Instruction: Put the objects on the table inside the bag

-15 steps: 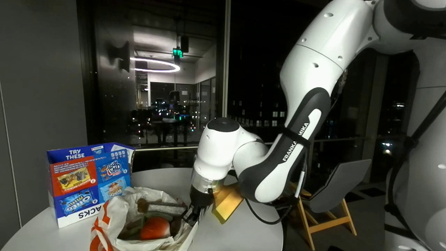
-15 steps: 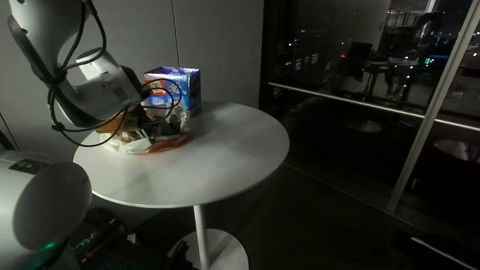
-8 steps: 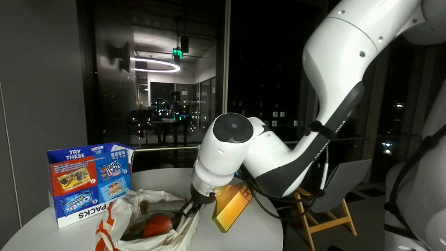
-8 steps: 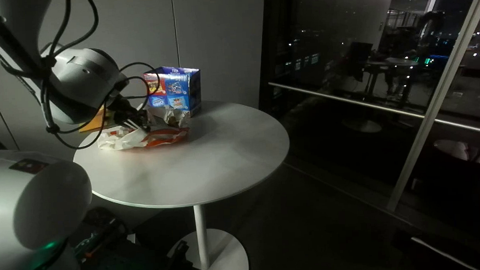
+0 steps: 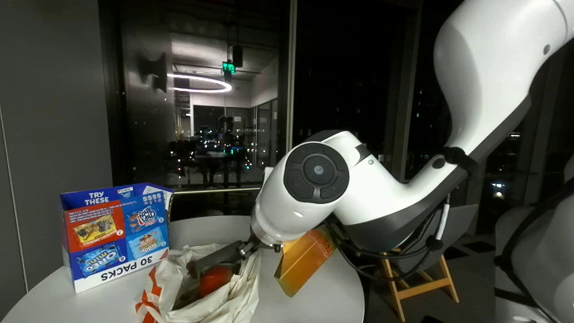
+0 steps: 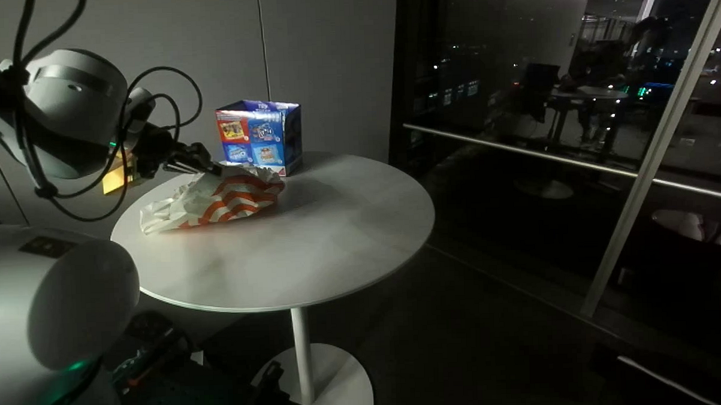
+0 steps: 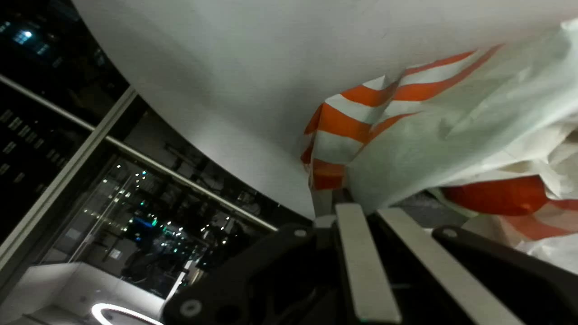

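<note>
The white paper bag with orange stripes (image 5: pixel 148 291) lies on the round table (image 6: pixel 338 245). It also shows in an exterior view (image 6: pixel 234 201) and the wrist view (image 7: pixel 406 144). A red round object (image 5: pixel 214 279) and a dark grey long object (image 5: pixel 217 257) lie in its mouth; the red one also shows in the wrist view (image 7: pixel 501 194). My gripper (image 5: pixel 244 251) is at the bag's rim. In the wrist view its fingertips (image 7: pixel 369 210) are close together, with bag wall running in between. I cannot tell whether the grey object is also between them.
A blue and red snack box (image 5: pixel 114 237) stands on the table beside the bag, near the wall. An orange boxy part (image 5: pixel 305 260) sits behind my wrist. A grey chair (image 5: pixel 430 242) stands beyond the table. The window is behind.
My gripper has moved up and back toward the robot base, tilting. The bag has been dragged along and its side raised. The grey object has tilted up, and the orange part moved with the wrist.
</note>
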`<state>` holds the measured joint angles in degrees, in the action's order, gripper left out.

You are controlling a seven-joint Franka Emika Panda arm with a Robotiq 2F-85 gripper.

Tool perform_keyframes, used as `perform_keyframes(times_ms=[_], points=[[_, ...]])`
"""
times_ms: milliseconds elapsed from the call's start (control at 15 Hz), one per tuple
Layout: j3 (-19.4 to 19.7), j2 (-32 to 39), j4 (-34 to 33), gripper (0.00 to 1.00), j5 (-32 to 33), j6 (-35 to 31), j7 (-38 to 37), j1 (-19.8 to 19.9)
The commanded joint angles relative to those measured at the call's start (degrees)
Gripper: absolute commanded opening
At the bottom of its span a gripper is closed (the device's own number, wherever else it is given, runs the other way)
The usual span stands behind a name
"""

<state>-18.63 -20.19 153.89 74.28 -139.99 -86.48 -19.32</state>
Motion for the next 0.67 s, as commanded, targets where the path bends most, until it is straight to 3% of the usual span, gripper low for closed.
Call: perform_keyframes(times_ms=[0,267,333,400,533,600], points=[[0.12,-3.63,0.02,0.08,0.59,3.56,1.66,0.28],[2.32,-0.7,-0.34,0.07,-0.34,1.76,4.37,0.94],[3.67,0.46,-0.31,0.13,-0.93,-0.56,6.42,1.02],[4.81,1.64,-0.18,0.33,-1.46,-2.9,8.13,1.15],[6.74,4.15,0.48,0.42,-0.98,-9.97,11.16,1.67],[4.45,1.82,0.87,0.24,-1.16,-5.31,8.13,1.69]])
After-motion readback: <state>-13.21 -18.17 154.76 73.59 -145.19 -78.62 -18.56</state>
